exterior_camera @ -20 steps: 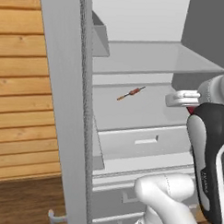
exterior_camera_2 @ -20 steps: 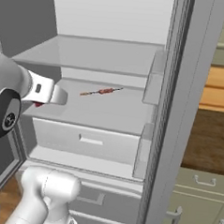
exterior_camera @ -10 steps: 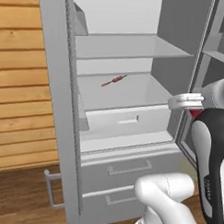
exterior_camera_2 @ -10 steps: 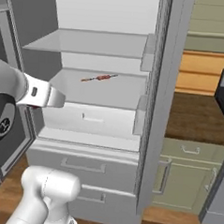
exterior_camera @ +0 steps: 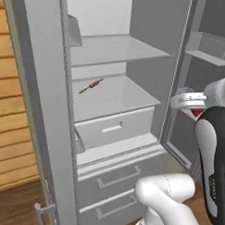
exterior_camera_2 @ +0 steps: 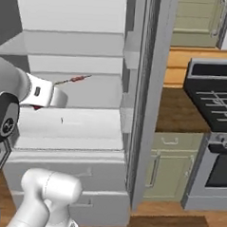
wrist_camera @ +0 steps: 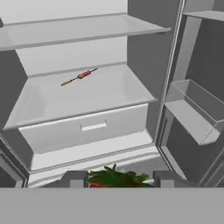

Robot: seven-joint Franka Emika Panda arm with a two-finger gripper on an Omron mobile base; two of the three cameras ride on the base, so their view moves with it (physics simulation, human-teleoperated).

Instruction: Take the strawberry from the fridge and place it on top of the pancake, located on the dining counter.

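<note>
Clenched on the strawberry, the hand sits in front of the open fridge, outside its lower compartment, and in the hand view the berry's green leaves and a sliver of red fill the gap between the two dark finger tips. From the left base view the hand shows a spot of red under its white body, just off the fridge's right door; from the right base view the same red peeks below the hand, in front of the fridge's white drawer. Beyond the hand, that drawer stands closed beneath the fridge's middle shelf. Farther back on that shelf lies a thin orange-brown skewer, tilted, well apart from the hand. Above it is another, bare shelf.
</note>
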